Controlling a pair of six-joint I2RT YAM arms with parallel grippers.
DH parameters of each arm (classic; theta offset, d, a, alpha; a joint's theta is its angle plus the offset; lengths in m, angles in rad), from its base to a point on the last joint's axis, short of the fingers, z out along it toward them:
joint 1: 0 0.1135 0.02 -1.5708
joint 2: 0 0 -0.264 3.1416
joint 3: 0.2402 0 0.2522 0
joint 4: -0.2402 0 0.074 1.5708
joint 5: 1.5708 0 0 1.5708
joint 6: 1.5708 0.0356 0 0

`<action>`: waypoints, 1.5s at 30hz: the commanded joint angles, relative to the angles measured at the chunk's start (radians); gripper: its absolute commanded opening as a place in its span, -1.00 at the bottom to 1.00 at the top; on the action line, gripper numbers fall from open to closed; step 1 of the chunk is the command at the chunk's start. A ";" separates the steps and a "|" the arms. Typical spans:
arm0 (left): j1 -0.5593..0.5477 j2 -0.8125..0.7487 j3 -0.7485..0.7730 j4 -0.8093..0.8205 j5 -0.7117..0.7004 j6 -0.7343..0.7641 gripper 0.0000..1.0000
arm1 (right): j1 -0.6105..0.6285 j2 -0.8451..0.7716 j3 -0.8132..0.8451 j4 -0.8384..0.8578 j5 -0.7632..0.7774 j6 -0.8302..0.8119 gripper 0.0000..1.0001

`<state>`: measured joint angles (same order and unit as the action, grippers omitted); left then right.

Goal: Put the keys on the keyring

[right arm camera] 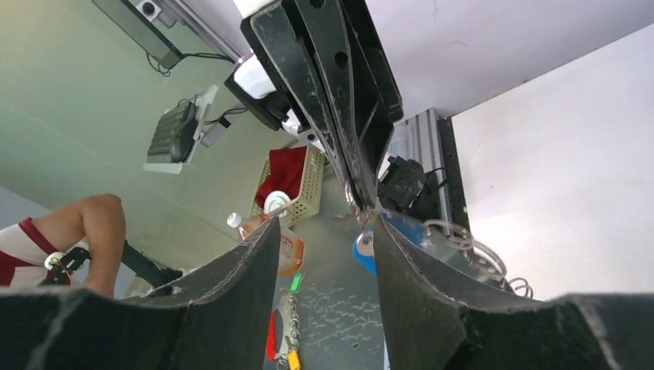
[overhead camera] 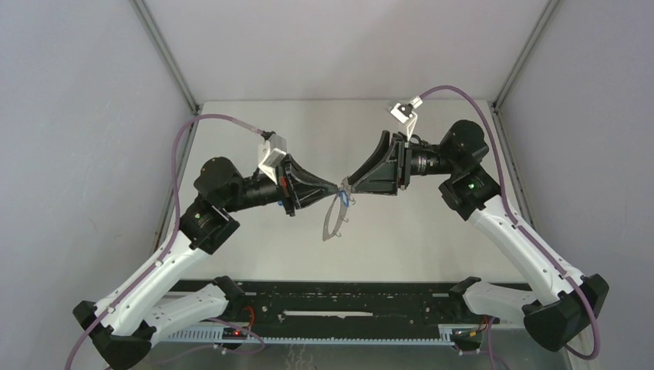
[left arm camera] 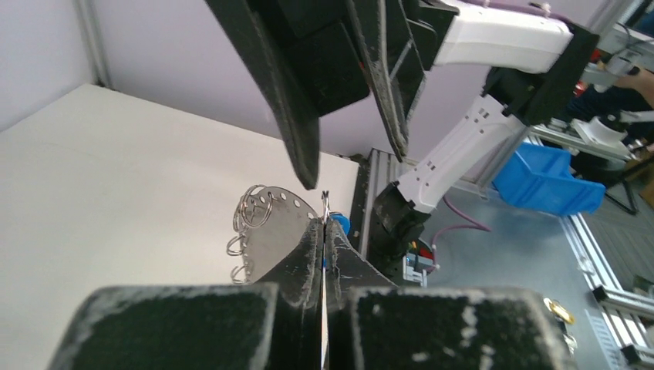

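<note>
The keyring (overhead camera: 333,220), a thin grey metal hoop with small wire loops on its rim, hangs in mid-air over the table. My left gripper (overhead camera: 338,190) is shut on its upper rim. In the left wrist view the ring's perforated edge (left arm camera: 270,227) and loops show just left of the closed fingertips (left arm camera: 316,231). A blue key tag (left arm camera: 340,224) hangs at the grip point. My right gripper (overhead camera: 348,183) faces the left one tip to tip and is open. The blue tag (right arm camera: 364,248) lies beyond the tip of its right finger (right arm camera: 416,277). The keys' metal parts can't be made out.
The white table (overhead camera: 432,231) lies under both arms, with grey side walls and a rail along the near edge. Past the table edge the right wrist view shows a basket (right arm camera: 297,173), a bottle and a bunch of coloured tags (right arm camera: 287,331) on the floor.
</note>
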<state>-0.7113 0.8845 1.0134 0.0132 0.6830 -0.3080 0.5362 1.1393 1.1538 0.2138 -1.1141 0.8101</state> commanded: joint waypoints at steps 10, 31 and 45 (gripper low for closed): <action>0.001 -0.022 0.041 0.065 -0.162 -0.092 -1.00 | 0.080 -0.113 0.004 -0.312 0.219 -0.283 0.14; 0.008 -0.034 0.038 0.077 -0.130 -0.086 -1.00 | 0.252 -0.105 0.027 -0.427 0.528 -0.494 -0.80; 0.013 -0.041 0.028 0.080 -0.119 -0.068 -0.99 | 0.310 -0.148 0.027 -0.470 0.648 -0.534 0.99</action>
<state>-0.7044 0.8627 1.0134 0.0383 0.5537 -0.3767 0.8326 1.0275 1.1526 -0.2962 -0.5289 0.2962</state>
